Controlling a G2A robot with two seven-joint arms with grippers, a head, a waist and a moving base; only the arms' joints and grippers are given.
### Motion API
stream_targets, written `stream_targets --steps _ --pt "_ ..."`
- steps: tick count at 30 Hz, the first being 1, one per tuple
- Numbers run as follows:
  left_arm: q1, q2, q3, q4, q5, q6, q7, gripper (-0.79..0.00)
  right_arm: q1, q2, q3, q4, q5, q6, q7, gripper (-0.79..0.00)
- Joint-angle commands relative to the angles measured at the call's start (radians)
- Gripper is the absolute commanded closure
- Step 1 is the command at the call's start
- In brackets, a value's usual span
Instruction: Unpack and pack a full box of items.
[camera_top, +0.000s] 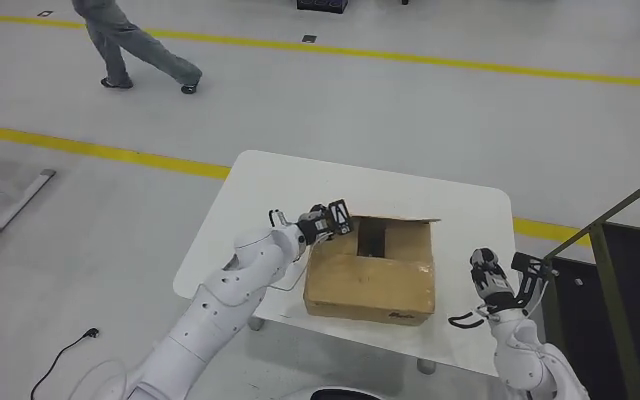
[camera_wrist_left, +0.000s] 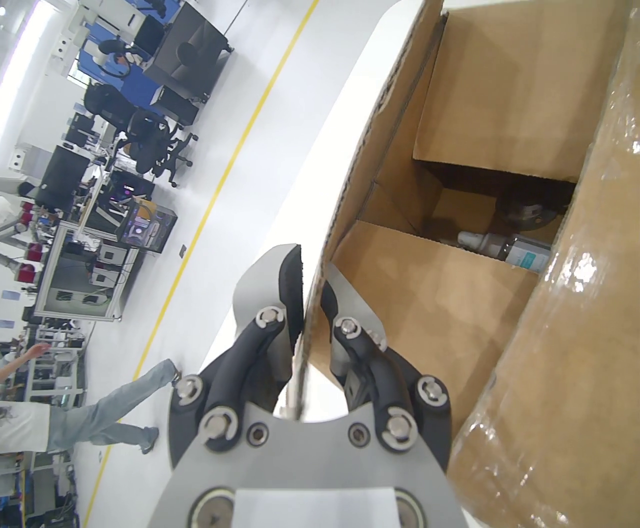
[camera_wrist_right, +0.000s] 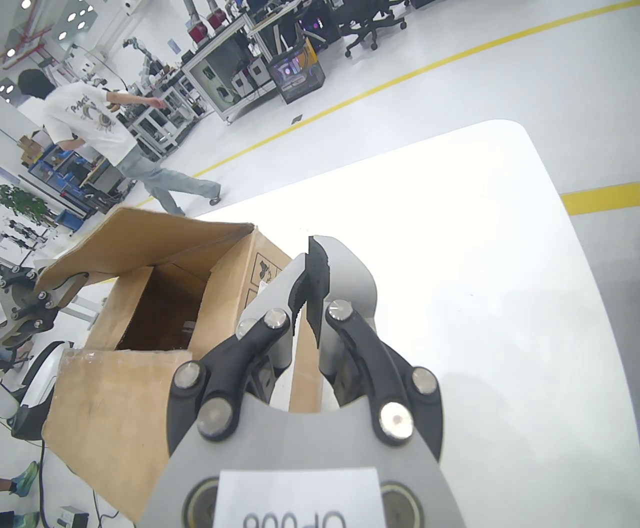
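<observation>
On the table (camera_top: 270, 190) the cardboard box (camera_top: 370, 285) sits half open, its flap (camera_wrist_right: 145, 240) pinched by the left gripper (camera_wrist_left: 310, 295), right gripper (camera_wrist_right: 312, 280) closed empty beside it; pulling hard may tear the flap or drag the box, rattling the bottle (camera_wrist_left: 505, 250) inside

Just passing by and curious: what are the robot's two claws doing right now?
Left gripper: shut, pinching the box flap.
Right gripper: shut, holding nothing.
</observation>
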Motion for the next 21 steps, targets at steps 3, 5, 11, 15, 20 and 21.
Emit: stream_targets --steps 3,5,11,15,20,21 --pt "-0.057 -0.019 0.019 0.059 -0.004 0.040 0.024 -0.785 0.004 -0.003 -0.001 -0.009 0.013 -0.002 0.000 0.000" --pt "-0.097 -0.034 0.036 0.110 -0.011 0.068 0.043 -0.785 0.004 -0.004 -0.001 -0.016 0.015 0.000 -0.001 0.000" --pt "-0.217 -0.090 0.112 0.309 0.011 0.163 0.104 -0.785 0.000 -0.007 0.007 -0.031 0.019 0.003 -0.002 0.000" --pt "-0.278 -0.136 0.159 0.454 0.015 0.235 0.117 -0.785 -0.006 -0.009 0.012 -0.037 0.019 0.006 -0.001 0.000" --pt "-0.329 -0.191 0.191 0.611 -0.019 0.302 0.112 -0.785 -0.016 -0.011 0.016 -0.050 0.013 0.010 0.001 0.000" --pt "-0.336 -0.201 0.192 0.636 -0.031 0.316 0.109 -0.785 -0.018 -0.011 0.017 -0.052 0.012 0.011 0.002 0.000"
